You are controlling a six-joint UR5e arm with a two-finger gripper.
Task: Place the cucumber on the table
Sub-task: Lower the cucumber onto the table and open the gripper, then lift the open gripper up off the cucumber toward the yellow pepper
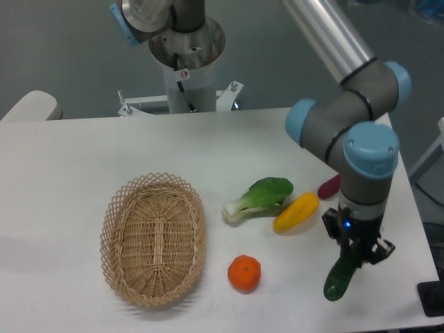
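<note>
The dark green glossy cucumber [340, 276] hangs tilted at the front right of the white table [83, 152], its lower end close to or touching the surface. My gripper [356, 251] is shut on the cucumber's upper end, and its fingers hide that end. The arm's blue-capped wrist stands directly above.
A yellow squash-like vegetable [295, 212] and a leafy bok choy [259, 198] lie left of the gripper. A small red object [329, 186] peeks out behind the arm. An orange [244, 272] sits in front, and a wicker basket [153, 238] to the left. The table's right edge is near.
</note>
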